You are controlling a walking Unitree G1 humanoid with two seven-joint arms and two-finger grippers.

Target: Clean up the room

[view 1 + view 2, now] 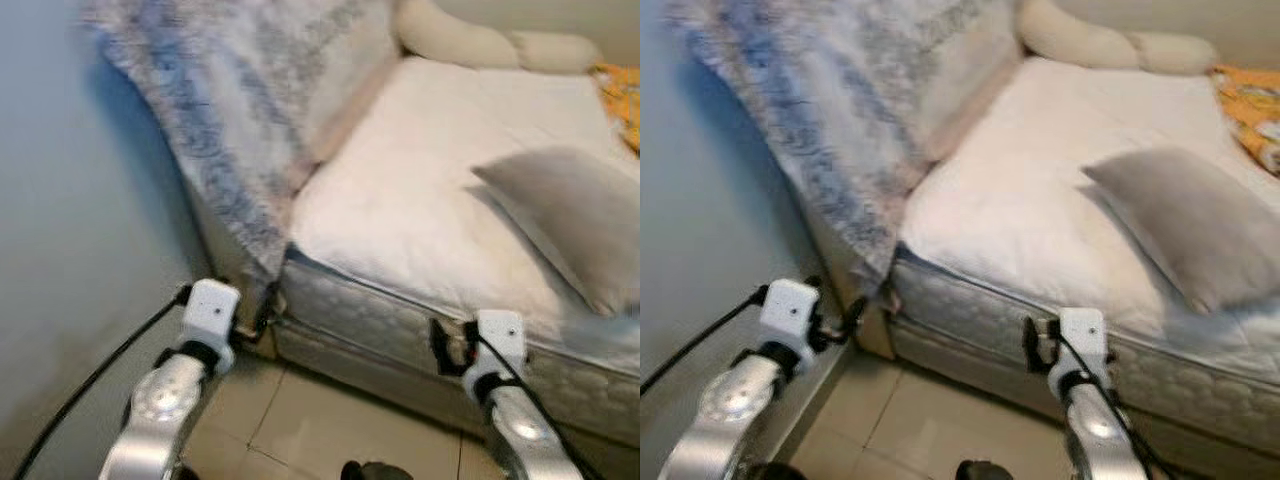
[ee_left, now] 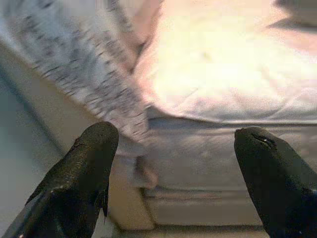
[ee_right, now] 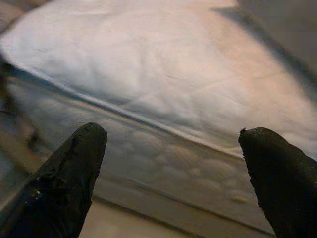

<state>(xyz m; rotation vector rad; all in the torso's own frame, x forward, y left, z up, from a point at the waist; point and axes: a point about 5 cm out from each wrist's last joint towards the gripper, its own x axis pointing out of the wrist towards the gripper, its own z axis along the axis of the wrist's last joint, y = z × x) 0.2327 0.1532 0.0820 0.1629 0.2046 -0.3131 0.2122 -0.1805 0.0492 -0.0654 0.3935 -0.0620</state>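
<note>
Both spread jaws empty, bed (image 1: pixel 420 200) ahead, pillow (image 1: pixel 575 220) beyond

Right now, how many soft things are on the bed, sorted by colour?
Grey: 1, pillow
Cream: 1, long bolster
Orange: 1, patterned cloth
Blue-white: 1, fuzzy blanket draped at the bed's left side
Total: 4

A bed (image 1: pixel 400 310) stands ahead on the tiled floor (image 1: pixel 330 425) with its left end near the wall (image 1: pixel 70 250), a blanket (image 1: pixel 230 90) draped over that left end, a pillow (image 1: pixel 575 215) lying on the mattress at the right, and a long bolster (image 1: pixel 480 42) along the far edge.
</note>
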